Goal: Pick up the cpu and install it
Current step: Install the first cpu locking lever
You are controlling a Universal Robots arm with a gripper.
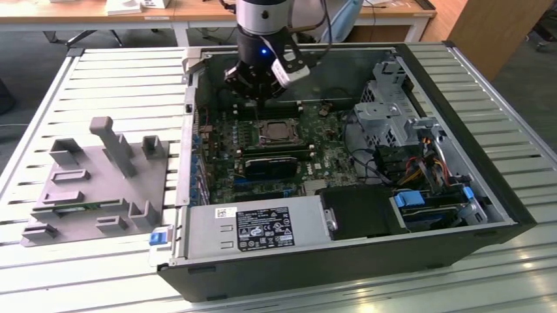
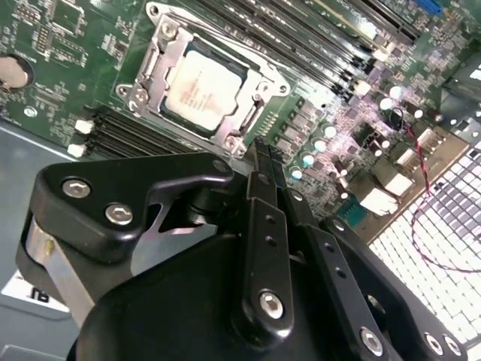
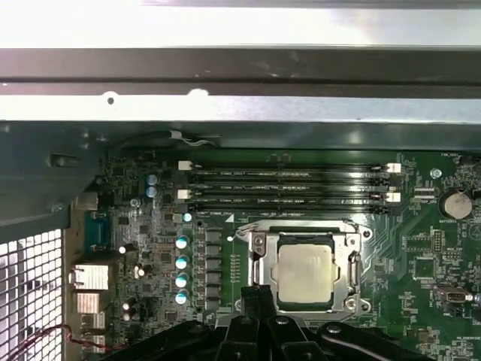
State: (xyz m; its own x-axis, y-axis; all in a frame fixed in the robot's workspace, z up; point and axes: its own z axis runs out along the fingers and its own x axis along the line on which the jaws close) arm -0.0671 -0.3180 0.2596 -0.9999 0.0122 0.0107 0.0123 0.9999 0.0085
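An open black computer case [image 1: 348,261] lies on its side on the slatted metal worktop [image 1: 113,72], holding one green motherboard [image 1: 261,156]. The small square cpu with a shiny silver-grey top [image 3: 304,272] sits inside the metal-framed socket [image 3: 258,248] on that board, beside four black memory slots [image 3: 289,184]. The black end effector [image 2: 261,150] hovers just above the socket's edge, its two fingers [image 2: 259,226] pressed together and empty. One grey plastic fixture block [image 1: 96,182] stands beside the case.
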